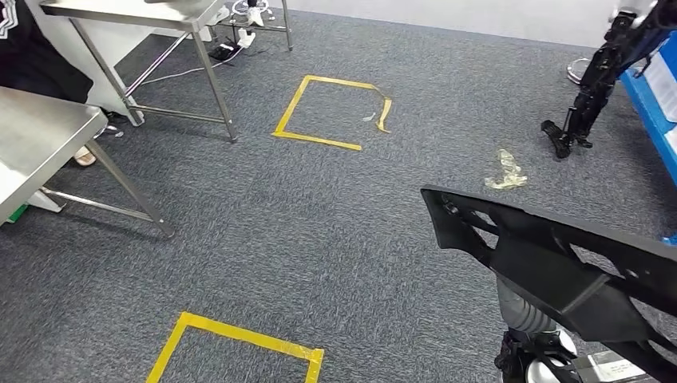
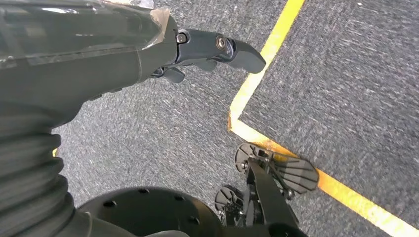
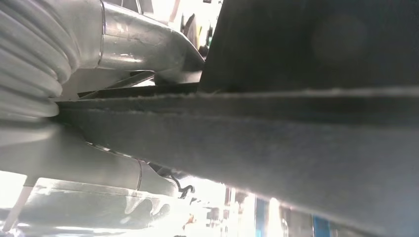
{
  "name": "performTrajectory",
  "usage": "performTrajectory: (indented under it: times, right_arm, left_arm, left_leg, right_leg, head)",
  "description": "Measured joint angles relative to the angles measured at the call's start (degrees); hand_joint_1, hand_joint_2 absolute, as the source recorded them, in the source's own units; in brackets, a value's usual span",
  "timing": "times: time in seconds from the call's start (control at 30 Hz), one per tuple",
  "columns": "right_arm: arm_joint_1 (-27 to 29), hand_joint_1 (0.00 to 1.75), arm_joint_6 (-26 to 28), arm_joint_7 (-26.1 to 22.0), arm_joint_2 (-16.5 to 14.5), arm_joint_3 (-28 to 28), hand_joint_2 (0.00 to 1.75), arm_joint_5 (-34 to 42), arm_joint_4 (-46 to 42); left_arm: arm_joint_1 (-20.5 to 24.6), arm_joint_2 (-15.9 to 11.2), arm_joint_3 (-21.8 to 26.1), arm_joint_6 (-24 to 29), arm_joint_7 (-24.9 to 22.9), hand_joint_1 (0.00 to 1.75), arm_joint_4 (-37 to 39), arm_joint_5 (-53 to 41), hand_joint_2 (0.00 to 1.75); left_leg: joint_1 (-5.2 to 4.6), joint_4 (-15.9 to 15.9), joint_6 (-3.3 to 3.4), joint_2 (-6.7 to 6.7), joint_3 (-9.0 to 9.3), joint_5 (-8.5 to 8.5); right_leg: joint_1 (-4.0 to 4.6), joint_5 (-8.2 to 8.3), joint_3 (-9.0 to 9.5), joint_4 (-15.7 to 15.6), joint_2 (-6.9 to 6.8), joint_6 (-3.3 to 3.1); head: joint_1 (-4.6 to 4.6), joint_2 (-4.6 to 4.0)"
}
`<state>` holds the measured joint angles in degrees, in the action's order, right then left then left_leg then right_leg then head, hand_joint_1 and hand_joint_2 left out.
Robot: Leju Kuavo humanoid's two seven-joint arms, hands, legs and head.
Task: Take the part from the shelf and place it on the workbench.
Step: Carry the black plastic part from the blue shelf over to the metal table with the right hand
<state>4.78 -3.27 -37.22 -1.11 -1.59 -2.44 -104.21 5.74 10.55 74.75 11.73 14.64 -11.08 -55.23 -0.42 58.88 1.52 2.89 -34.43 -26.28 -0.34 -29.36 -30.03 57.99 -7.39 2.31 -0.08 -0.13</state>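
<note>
Black part (image 1: pixel 559 263) above right hand (image 3: pixel 99 54), seemingly gripped, grasp largely hidden

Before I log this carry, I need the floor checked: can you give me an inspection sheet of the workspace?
Surface: steel workbench at left, visible top bare.
Job's things: black part carried at right, over the carpet.
Clutter: crumpled plastic on the carpet.
Hands: left hand holds nothing; right hand grips the part.
Cables: white cable under the far table.
Surroundings: yellow tape squares, black stand, blue shelf.
</note>
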Motion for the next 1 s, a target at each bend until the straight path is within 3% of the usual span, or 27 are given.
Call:
performTrajectory:
  times: [0.07,0.13,0.2,0.23,0.27,0.3,0.37,0.43,0.5,0.53,0.6,0.63,0.67,0.73,0.77,0.83,0.9,0.97,1.0]
  right_arm:
    - [0.14,1.75,0.14,0.01,-0.12,0.01,1.75,-0.1,-0.27]
    - [0.59,1.75,0.31,0.03,-0.14,-0.03,1.75,-0.23,-0.6]
    - [1.26,1.75,0.37,0.04,-0.16,-0.07,1.75,-0.3,-0.74]
    - [1.54,1.75,0.38,0.04,-0.16,-0.07,1.75,-0.33,-0.76]
    - [1.73,1.75,0.4,0.04,-0.17,-0.07,1.75,-0.33,-0.82]
    - [1.85,1.75,0.42,0.04,-0.18,-0.07,1.75,-0.34,-0.92]
    - [1.94,1.75,0.43,0.04,-0.19,-0.07,1.75,-0.34,-1.15]
    - [2.07,1.75,0.43,0.04,-0.24,-0.06,1.75,-0.34,-1.33]
    - [2.26,1.75,0.44,0.04,-0.29,-0.13,1.75,-0.35,-1.47]
    - [2.33,1.75,0.45,0.04,-0.32,-0.19,1.75,-0.35,-1.56]
    - [2.57,1.75,0.45,0.04,-0.48,-0.29,1.75,-0.36,-1.81]
    - [2.76,1.75,0.45,0.04,-0.52,-0.33,1.75,-0.36,-1.92]
    - [2.96,1.75,0.45,0.04,-0.57,-0.38,1.75,-0.36,-2.0]
    - [3.2,1.75,0.45,0.04,-0.62,-0.45,1.75,-0.37,-2.04]
    - [3.24,1.75,0.45,0.04,-0.67,-0.47,1.75,-0.4,-2.05]
    - [3.27,1.75,0.45,0.04,-0.75,-0.49,1.75,-0.6,-2.2]
    - [3.29,1.75,0.45,0.05,-0.83,-0.54,1.75,-0.8,-2.47]
    - [3.33,1.75,0.45,0.07,-0.93,-0.61,1.75,-0.91,-2.66]
    - [3.32,1.75,0.43,0.08,-1.02,-0.65,1.75,-0.99,-2.71]
  left_arm:
    - [-0.09,-0.02,0.0,-0.06,0.01,0.0,-0.01,0.0,1.75]
    - [0.03,-0.02,0.0,-0.16,0.09,0.0,-0.02,0.04,1.75]
    - [0.12,-0.02,0.0,-0.25,0.15,0.0,-0.02,0.07,1.75]
    - [0.07,-0.02,0.0,-0.28,0.18,0.0,-0.02,0.09,1.75]
    - [0.0,-0.02,0.0,-0.31,0.23,0.0,-0.02,0.1,1.75]
    - [-0.05,-0.01,0.0,-0.32,0.29,0.0,-0.02,0.1,1.75]
    - [-0.06,-0.04,0.0,-0.34,0.43,0.0,-0.02,0.1,1.75]
    - [-0.07,-0.08,0.0,-0.37,0.48,0.0,-0.02,0.06,1.75]
    - [-0.32,-0.13,-0.01,-0.48,0.49,0.0,-0.02,-0.13,1.75]
    - [-0.48,-0.15,-0.02,-0.53,0.49,0.0,-0.02,-0.25,1.75]
    - [-0.59,-0.18,-0.06,-0.68,0.5,0.0,-0.02,-0.39,1.75]
    - [-0.53,-0.16,-0.11,-0.78,0.51,0.0,-0.02,-0.41,1.75]
    - [-0.46,-0.16,-0.18,-0.87,0.55,0.0,-0.02,-0.42,1.75]
    - [-0.44,-0.17,-0.34,-0.98,0.63,0.0,-0.02,-0.44,1.75]
    - [-0.48,-0.17,-0.42,-0.99,0.67,0.0,-0.02,-0.44,1.75]
    - [-0.53,-0.17,-0.56,-1.03,0.71,0.0,-0.02,-0.45,1.75]
    - [-0.31,-0.24,-0.74,-1.04,0.77,0.0,-0.03,-0.49,1.75]
    - [-0.06,-0.31,-0.85,-1.01,0.83,0.0,-0.03,-0.51,1.75]
    - [-0.04,-0.32,-0.87,-0.96,0.84,0.0,-0.02,-0.52,1.75]
  left_leg:
    - [0.3,-0.65,0.78,-1.28,0.33,0.47]
    - [0.61,-1.0,1.29,-2.59,0.46,0.82]
    - [0.67,-0.96,1.43,-4.19,0.32,0.91]
    - [0.7,-0.93,1.42,-5.02,0.29,0.93]
    - [0.76,-0.9,1.36,-5.86,0.32,0.96]
    - [0.86,-0.86,1.24,-6.68,0.38,0.97]
    - [0.94,-0.61,0.69,-8.26,0.36,0.93]
    - [0.82,-0.41,-0.06,-9.41,0.04,0.95]
    - [0.9,-0.57,-0.75,-10.15,-0.31,1.22]
    - [0.91,-0.44,-1.03,-9.51,-0.47,1.14]
    - [0.81,2.14,-1.45,-6.45,-1.64,-0.63]
    - [0.76,5.26,-1.6,-4.64,-3.03,-2.42]
    - [0.78,9.16,-1.72,-3.7,-4.83,-4.39]
    - [0.86,15.42,-1.79,-3.29,-7.72,-6.74]
    - [0.86,15.7,-1.7,-3.21,-7.76,-6.36]
    - [0.69,9.94,-1.06,-2.18,-4.5,-3.22]
    - [0.05,2.57,-0.1,0.54,-0.53,-0.81]
    - [-0.61,0.04,0.52,1.61,0.55,-0.58]
    - [-0.76,-0.08,0.72,0.88,0.44,-0.5]
  right_leg:
    - [-0.15,-1.03,-0.49,1.5,1.96,0.4]
    - [-0.38,-3.73,-3.2,7.29,5.55,0.23]
    - [-0.44,-6.28,-6.9,14.58,6.84,0.12]
    - [-0.49,-6.52,-7.87,16.29,6.95,0.38]
    - [-0.59,-5.76,-7.7,15.57,7.04,0.86]
    - [-0.77,-4.23,-6.46,12.65,7.31,1.47]
    - [-1.27,-0.95,-2.82,4.58,9.17,2.46]
    - [-1.46,0.36,-0.96,0.57,10.42,2.0]
    - [-1.33,0.56,-0.85,0.38,9.62,0.77]
    - [-1.34,0.71,-0.83,0.35,9.14,0.33]
    - [-1.46,0.86,-0.81,0.23,7.97,-0.5]
    - [-1.3,0.82,-0.79,0.22,7.3,-0.81]
    - [-1.12,0.75,-0.81,0.22,6.53,-1.08]
    - [-0.75,0.65,-0.83,0.22,4.94,-1.44]
    - [-0.62,0.59,-0.79,0.23,4.19,-1.57]
    - [-0.37,0.48,-0.6,0.23,2.83,-1.73]
    - [0.02,0.26,-0.4,0.24,1.6,-1.61]
    - [0.33,0.05,-0.29,0.23,0.34,-1.24]
    - [0.42,-0.01,-0.18,0.18,-0.36,-1.04]
  head:
    - [0.07,0.0]
    - [0.31,0.0]
    - [0.43,0.0]
    - [0.42,0.0]
    - [0.41,0.0]
    - [0.42,0.0]
    - [0.5,0.0]
    - [0.51,0.0]
    - [0.43,0.0]
    - [0.39,0.0]
    - [-0.01,0.0]
    - [-0.22,0.0]
    - [-0.41,0.0]
    - [-0.44,0.0]
    - [-0.44,0.0]
    - [-0.45,0.0]
    - [-0.42,0.0]
    - [-0.37,0.0]
    - [-0.38,0.0]
